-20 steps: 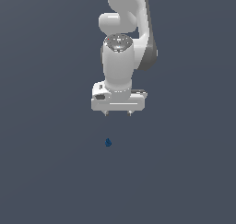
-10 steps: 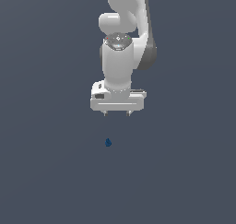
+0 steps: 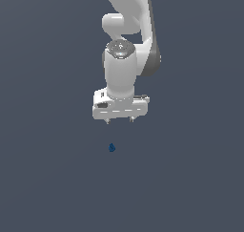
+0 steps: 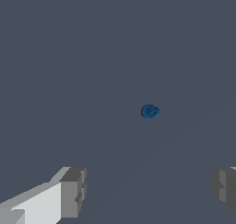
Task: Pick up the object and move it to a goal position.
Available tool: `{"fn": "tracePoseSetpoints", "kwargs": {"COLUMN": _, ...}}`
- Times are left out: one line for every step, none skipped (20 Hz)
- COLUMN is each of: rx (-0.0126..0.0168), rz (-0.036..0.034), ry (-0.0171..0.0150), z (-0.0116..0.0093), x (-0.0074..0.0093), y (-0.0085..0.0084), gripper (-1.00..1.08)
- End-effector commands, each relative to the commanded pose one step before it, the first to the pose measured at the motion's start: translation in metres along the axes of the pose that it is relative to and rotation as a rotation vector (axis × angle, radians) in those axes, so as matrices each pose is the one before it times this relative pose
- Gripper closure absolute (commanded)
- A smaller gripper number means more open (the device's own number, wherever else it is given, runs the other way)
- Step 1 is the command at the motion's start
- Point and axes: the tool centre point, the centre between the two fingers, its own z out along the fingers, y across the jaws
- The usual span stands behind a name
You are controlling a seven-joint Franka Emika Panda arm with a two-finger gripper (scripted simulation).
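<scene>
A white Panda arm (image 3: pixel 131 40) hangs down from the top of the exterior view, its wrist pointing straight at a plain dark grey-blue ground (image 3: pixel 43 178) that fills both views with no visible edge or corner. The gripper (image 3: pixel 119 121) sits at the arm's lower end, a wide white bar with two short fingertips (image 3: pixel 107 121) poking down from its underside. The fingers are spread apart with nothing between them; in the wrist view the two grey pads (image 4: pixel 73 192) stand far from one another at either side of the picture, and only bare ground shows in the gap. The object (image 3: pixel 112 147), a tiny dark blue lump with a narrower tip, lies on the ground below the gripper in the exterior view, slightly toward the exterior view's left of the midpoint between the fingertips, and clear of both of them. It is far smaller than the gripper bar above it. In the wrist view the object (image 4: pixel 150 111) appears as a small rounded blue blob with a slight point on one side, lying apart from both pads and touching neither. How high the gripper hangs above the ground cannot be told.
</scene>
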Motion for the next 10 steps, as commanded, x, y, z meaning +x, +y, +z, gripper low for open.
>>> {"fn": "tracePoseSetpoints", "kwargs": {"rx": -0.00062, "rz": -0.04276, "ry": -0.0039, "z": 0.00471, "x": 0.00265, "y": 0.00228, "gripper": -0.92}}
{"fn": "tracePoseSetpoints", "kwargs": {"rx": -0.00015, "rz": -0.01992, "ry": -0.00169, "z": 0.00216, "x": 0.00121, "y": 0.00108, "gripper": -0.92}}
{"fn": "tracePoseSetpoints", "kwargs": {"rx": -0.00007, "rz": -0.02119, "ry": -0.00179, "z": 0.00231, "x": 0.00125, "y": 0.00118, "gripper": -0.92}}
{"fn": "tracePoseSetpoints", "kwargs": {"rx": 0.00003, "rz": -0.02247, "ry": -0.00188, "z": 0.00246, "x": 0.00129, "y": 0.00128, "gripper": -0.92}}
{"fn": "tracePoseSetpoints", "kwargs": {"rx": 0.00014, "rz": -0.02375, "ry": -0.00196, "z": 0.00262, "x": 0.00132, "y": 0.00139, "gripper": -0.92}}
{"fn": "tracePoseSetpoints", "kwargs": {"rx": 0.00027, "rz": -0.02502, "ry": -0.00203, "z": 0.00278, "x": 0.00134, "y": 0.00151, "gripper": -0.92}}
{"fn": "tracePoseSetpoints", "kwargs": {"rx": 0.0004, "rz": -0.02577, "ry": -0.00205, "z": 0.00288, "x": 0.00132, "y": 0.00159, "gripper": -0.92}}
{"fn": "tracePoseSetpoints", "kwargs": {"rx": 0.00053, "rz": -0.02575, "ry": -0.002, "z": 0.00289, "x": 0.00126, "y": 0.00163, "gripper": -0.92}}
{"fn": "tracePoseSetpoints", "kwargs": {"rx": 0.00065, "rz": -0.02571, "ry": -0.00194, "z": 0.00291, "x": 0.0012, "y": 0.00166, "gripper": -0.92}}
{"fn": "tracePoseSetpoints", "kwargs": {"rx": 0.00077, "rz": -0.02566, "ry": -0.00188, "z": 0.00292, "x": 0.00113, "y": 0.0017, "gripper": -0.92}}
